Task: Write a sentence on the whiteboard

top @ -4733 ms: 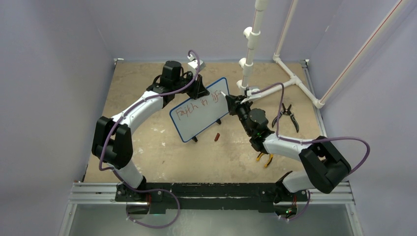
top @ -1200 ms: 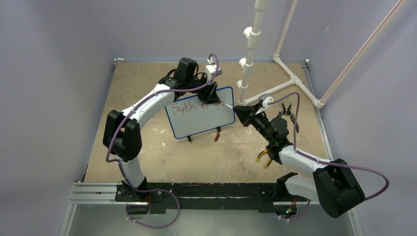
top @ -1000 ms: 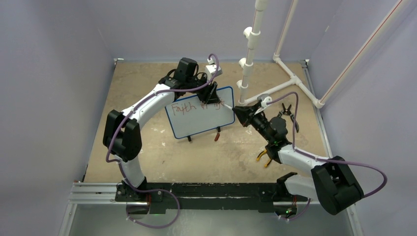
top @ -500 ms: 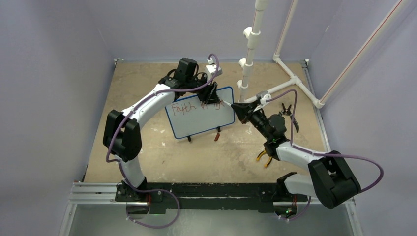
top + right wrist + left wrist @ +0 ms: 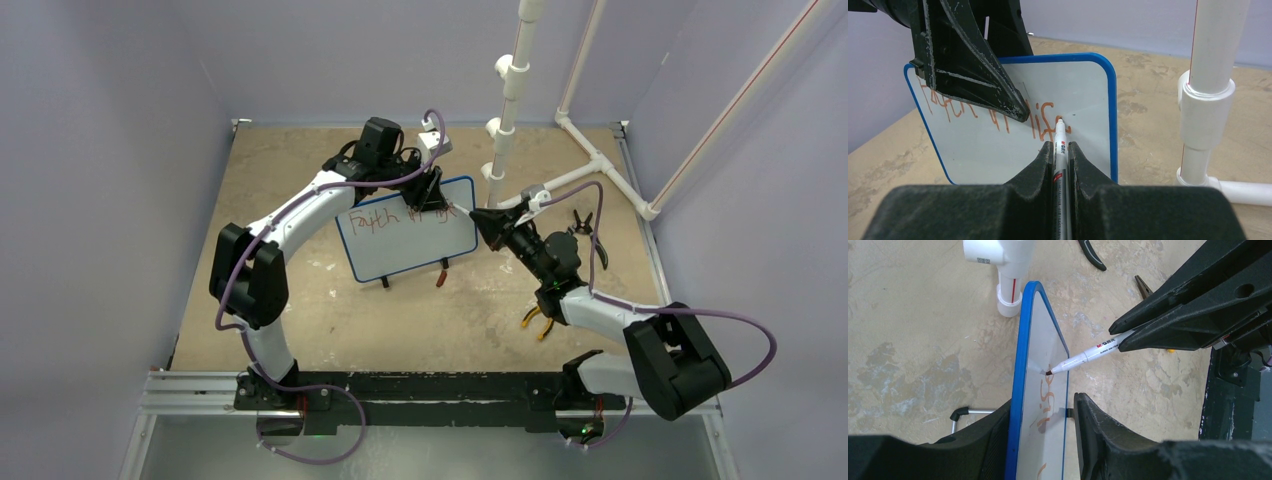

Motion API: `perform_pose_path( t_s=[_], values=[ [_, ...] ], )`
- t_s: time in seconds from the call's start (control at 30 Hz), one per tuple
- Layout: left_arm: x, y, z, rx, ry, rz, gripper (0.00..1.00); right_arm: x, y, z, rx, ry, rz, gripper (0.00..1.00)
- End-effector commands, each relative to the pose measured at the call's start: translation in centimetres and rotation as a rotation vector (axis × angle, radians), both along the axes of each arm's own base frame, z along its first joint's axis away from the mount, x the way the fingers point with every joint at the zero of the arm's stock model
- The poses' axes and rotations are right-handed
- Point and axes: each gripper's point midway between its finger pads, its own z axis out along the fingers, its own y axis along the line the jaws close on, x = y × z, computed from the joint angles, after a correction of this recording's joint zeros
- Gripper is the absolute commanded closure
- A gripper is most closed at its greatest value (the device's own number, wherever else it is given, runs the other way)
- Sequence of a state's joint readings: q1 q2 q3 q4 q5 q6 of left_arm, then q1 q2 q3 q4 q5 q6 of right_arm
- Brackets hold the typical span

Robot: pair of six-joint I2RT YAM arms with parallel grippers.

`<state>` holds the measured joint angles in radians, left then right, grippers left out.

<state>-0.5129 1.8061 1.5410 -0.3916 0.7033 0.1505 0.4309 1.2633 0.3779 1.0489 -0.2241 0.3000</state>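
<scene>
The left gripper (image 5: pixel 1043 432) clamps the whiteboard (image 5: pixel 405 248) steady so the right gripper (image 5: pixel 1059 148), closed around the marker (image 5: pixel 1089 353), can extend the sentence (image 5: pixel 1042 120).

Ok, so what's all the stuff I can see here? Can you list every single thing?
whiteboard: one, white with a blue rim, propped up mid-table on black feet
sentence: one line of writing, red, along the top of the board
marker: one, white with a red tip, tip touching the board
small red piece: one, on the table by a board foot, too small to name
black pliers: one, on the table right of the board
yellow-handled tool: one, partly hidden under the right arm
pipe frame: one, white, back right corner
table: one, tan
left gripper: black, clamped on the board's top edge
right gripper: black, shut on the marker
</scene>
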Motion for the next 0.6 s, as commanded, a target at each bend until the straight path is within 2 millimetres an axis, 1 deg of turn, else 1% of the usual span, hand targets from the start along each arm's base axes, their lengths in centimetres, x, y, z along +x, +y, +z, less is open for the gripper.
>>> perform_pose_path(
  t_s=[0.0,0.2,0.33,0.57],
  values=[
    [-1.1,0.5,-0.5,0.020,0.043,-0.030,1.00,1.1,-0.5,2.7,0.042,-0.067,-0.048,1.00],
    [-1.1,0.6,-0.4,0.020,0.039,-0.027,1.00,1.4,-1.2,2.2,0.033,-0.051,-0.093,1.00],
    [-1.1,0.6,-0.3,0.020,0.036,-0.026,1.00,1.4,-1.3,1.9,0.025,-0.042,-0.096,1.00],
    [-1.0,0.6,-0.1,0.019,0.030,-0.024,1.00,1.2,-1.2,0.7,0.005,-0.013,-0.089,1.00]
  ],
)
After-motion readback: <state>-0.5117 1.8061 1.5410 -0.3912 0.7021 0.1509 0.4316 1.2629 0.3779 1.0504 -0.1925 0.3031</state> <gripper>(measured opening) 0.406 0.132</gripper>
